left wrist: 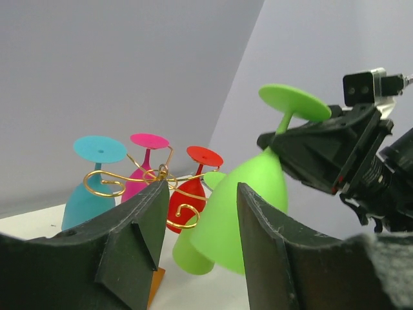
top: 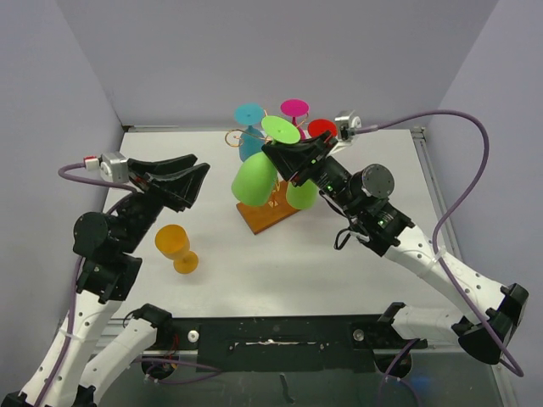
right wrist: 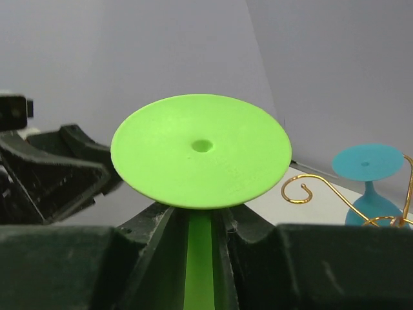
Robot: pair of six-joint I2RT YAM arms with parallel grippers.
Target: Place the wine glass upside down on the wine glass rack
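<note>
A light green wine glass [top: 254, 180] hangs upside down in the air, tilted, just left of the wine glass rack [top: 267, 216]. My right gripper [top: 284, 153] is shut on its stem right under the round foot [right wrist: 200, 158]. In the left wrist view the bowl [left wrist: 258, 174] shows to the right of the gold wire arms [left wrist: 129, 177]. My left gripper [top: 199, 174] is open to the left of the bowl, apart from it, with nothing between its fingers [left wrist: 148, 219]. One gold scroll [right wrist: 303, 190] curls just left of the foot.
On the rack hang a cyan glass [top: 249, 114], a magenta glass [top: 294, 108], a red glass [top: 321, 129] and a second light green one [top: 301, 195], all upside down. An orange glass [top: 174, 246] stands on the table at the front left. Grey walls close in the back and sides.
</note>
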